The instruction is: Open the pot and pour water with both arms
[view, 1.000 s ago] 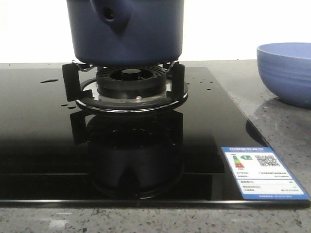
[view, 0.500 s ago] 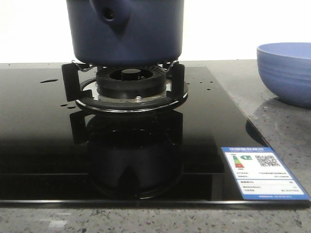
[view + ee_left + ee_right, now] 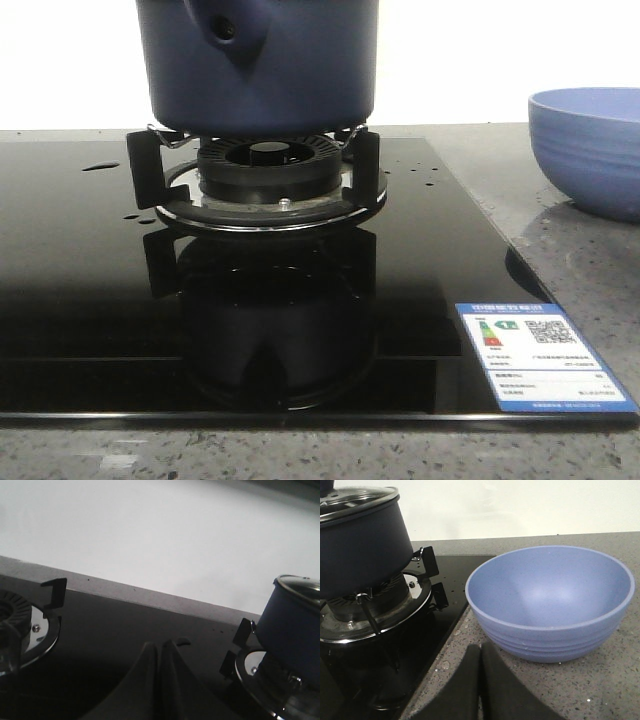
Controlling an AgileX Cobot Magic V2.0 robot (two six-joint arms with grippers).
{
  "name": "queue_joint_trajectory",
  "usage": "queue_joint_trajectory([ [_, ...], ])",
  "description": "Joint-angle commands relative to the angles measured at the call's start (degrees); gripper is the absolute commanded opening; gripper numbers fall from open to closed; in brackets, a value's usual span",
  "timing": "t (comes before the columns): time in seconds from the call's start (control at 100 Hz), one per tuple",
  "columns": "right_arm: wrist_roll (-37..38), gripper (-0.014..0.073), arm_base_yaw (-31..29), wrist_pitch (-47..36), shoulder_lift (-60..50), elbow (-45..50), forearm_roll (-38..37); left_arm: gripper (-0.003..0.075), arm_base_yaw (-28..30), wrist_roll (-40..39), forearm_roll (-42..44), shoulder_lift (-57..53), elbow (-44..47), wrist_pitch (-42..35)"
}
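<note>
On the glossy black hob point(image 3: 80, 300) the pot point(image 3: 260, 65) sits lidded; both grippers' jaws pressed together, empty

A black glass hob point(image 3: 90, 290) lies flat on a grey speckled stone worktop point(image 3: 590, 270), its near edge running close to the worktop's front edge. A round gas burner point(image 3: 268, 165) with black metal supports sits toward the hob's back, and a blue and white energy label point(image 3: 540, 355) is stuck on its front right corner. A light blue bowl point(image 3: 590, 145) stands upright on the bare stone by the worktop's right edge, beside the hob.
</note>
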Motion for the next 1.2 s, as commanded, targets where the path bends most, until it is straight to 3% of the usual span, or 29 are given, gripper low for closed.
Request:
queue_joint_trajectory([
  [0.0,-0.7,-0.0066,0.1,-3.3,0.3,-1.4,0.3,-0.0019,0.1,-5.3,5.8,-2.2,1.2,-3.9],
  [0.17,-0.7,-0.0066,0.1,-3.3,0.3,-1.4,0.3,-0.0019,0.1,-9.0,15.2,-10.4,8.1,-3.9],
  [0.33,-0.7,-0.0066,0.1,-3.3,0.3,-1.4,0.3,-0.0019,1.8,-13.4,16.0,-16.7,14.2,-3.9],
  [0.37,-0.7,-0.0066,0.1,-3.3,0.3,-1.4,0.3,-0.0019,2.2,-13.4,16.0,-17.8,14.0,0.0],
  [0.46,-0.7,-0.0066,0.1,-3.4,0.3,-1.4,0.3,-0.0019,3.1,-13.4,16.7,-17.6,14.1,0.4],
  [1.19,-0.7,-0.0066,0.1,-3.4,0.3,-1.4,0.3,-0.0019,3.2,-13.4,17.2,-17.5,14.0,0.3],
])
